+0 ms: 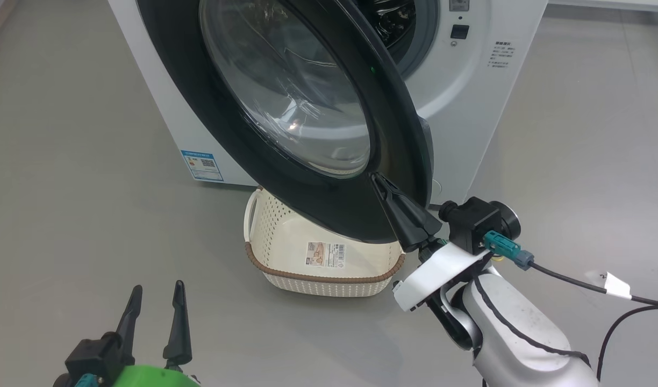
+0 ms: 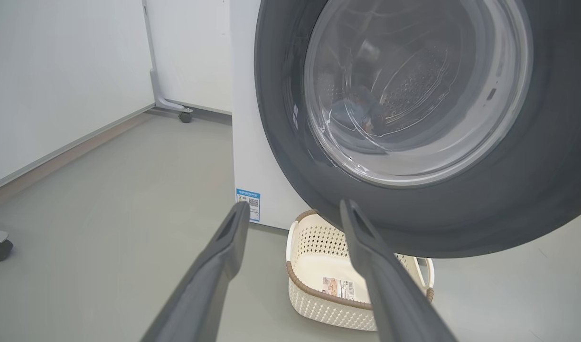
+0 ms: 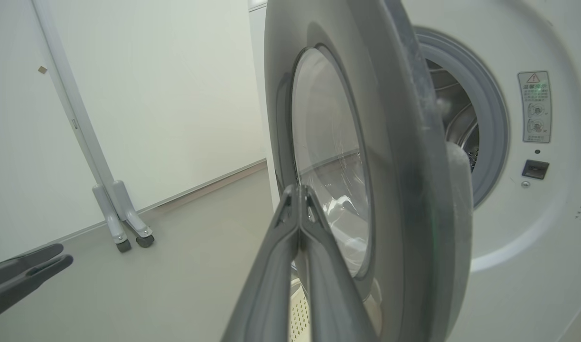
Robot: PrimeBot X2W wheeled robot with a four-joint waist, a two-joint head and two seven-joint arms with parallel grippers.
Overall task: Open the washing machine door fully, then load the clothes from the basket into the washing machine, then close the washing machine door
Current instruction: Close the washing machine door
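Standing on the grey floor (image 1: 65,188), the white washing machine (image 1: 469,107) is seen from the front, with its grey gasket (image 3: 490,118) and steel drum (image 3: 456,118) exposed on the robot's right side of the opening. The washing machine door (image 1: 189,107) is held partly swung out from the cabinet, hinged on the robot's left; its wide black rim and bulging glass centre are turned towards the head camera.

The basket (image 1: 318,278) is set on the floor just in front of the machine, partly under the lower edge of the door. Its cream bottom is laid bare and the label sticker (image 1: 325,253) on it is shown.

The right gripper (image 1: 376,178) is raised to the lower right part of the door. Its two dark fingers are clenched together with nothing between them, and their tips are laid against the black rim just beside the edge of the glass.

The left gripper (image 1: 158,286) is kept low at the lower left of the head view, well apart from the door and the basket. Its fingers are spread wide and nothing is held between them.

The clothes (image 2: 352,116) are made out only dimly through the glass in the left wrist view, as a bluish heap low inside the drum.

A small blue sticker (image 1: 202,165) is fixed at the machine's lower left corner.
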